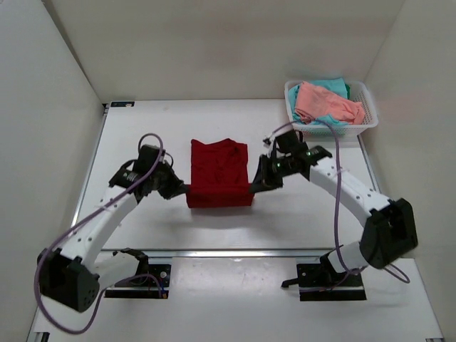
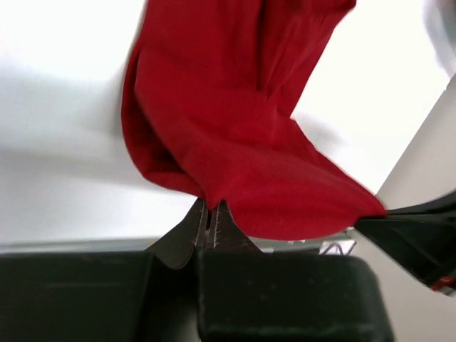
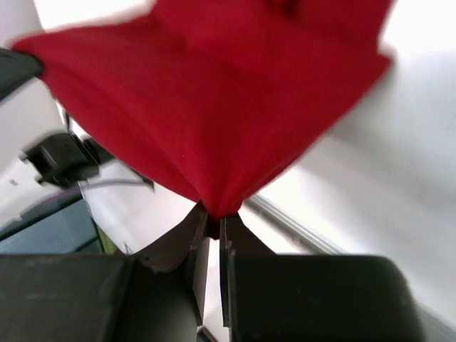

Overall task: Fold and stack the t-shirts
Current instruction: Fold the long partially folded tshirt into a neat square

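Note:
The dark red t-shirt (image 1: 219, 173) lies partly folded in the middle of the table, its near edge lifted. My left gripper (image 1: 182, 189) is shut on its near left corner; the wrist view shows the red cloth (image 2: 235, 135) pinched between the fingertips (image 2: 211, 214). My right gripper (image 1: 255, 187) is shut on the near right corner; the red cloth (image 3: 214, 107) hangs from the closed fingertips (image 3: 214, 221). The salmon pink t-shirt (image 1: 326, 104) and the teal t-shirt (image 1: 331, 85) lie crumpled in the basket at the back right.
A white mesh plastic basket (image 1: 370, 117) stands at the table's back right corner. White walls enclose the table on three sides. A metal rail (image 1: 235, 252) runs along the near edge by the arm bases.

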`<act>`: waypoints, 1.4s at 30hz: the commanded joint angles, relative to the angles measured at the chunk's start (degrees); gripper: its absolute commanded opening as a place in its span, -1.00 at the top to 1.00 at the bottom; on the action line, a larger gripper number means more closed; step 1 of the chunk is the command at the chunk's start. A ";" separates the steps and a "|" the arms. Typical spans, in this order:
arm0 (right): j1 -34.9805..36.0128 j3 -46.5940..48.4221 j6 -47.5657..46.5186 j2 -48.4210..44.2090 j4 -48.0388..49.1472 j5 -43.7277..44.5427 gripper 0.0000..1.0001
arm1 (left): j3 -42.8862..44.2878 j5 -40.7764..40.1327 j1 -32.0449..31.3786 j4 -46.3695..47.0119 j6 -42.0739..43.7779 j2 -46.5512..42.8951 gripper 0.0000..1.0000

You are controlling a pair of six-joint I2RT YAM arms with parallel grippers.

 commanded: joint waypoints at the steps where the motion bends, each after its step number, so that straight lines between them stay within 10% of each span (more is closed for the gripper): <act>1: -2.56 10.29 -6.59 6.63 -7.04 -1.67 1.00 | 5.91 -1.48 2.74 1.21 4.69 6.74 1.00; 14: -12.48 50.62 -9.68 42.48 -8.71 -3.60 1.00 | 33.68 0.09 13.82 12.54 7.59 43.28 0.99; 21: -16.71 85.35 -5.20 63.42 -12.85 -2.03 0.30 | 59.61 7.40 15.59 14.13 11.18 62.14 -0.07; 34: -15.92 54.44 -14.06 34.08 -6.70 6.59 0.19 | 29.14 -1.03 14.53 17.56 22.44 48.16 -0.29; 42: -18.90 39.85 -12.84 19.58 -6.00 5.72 0.19 | 38.70 -7.73 7.59 13.00 26.49 56.94 -0.39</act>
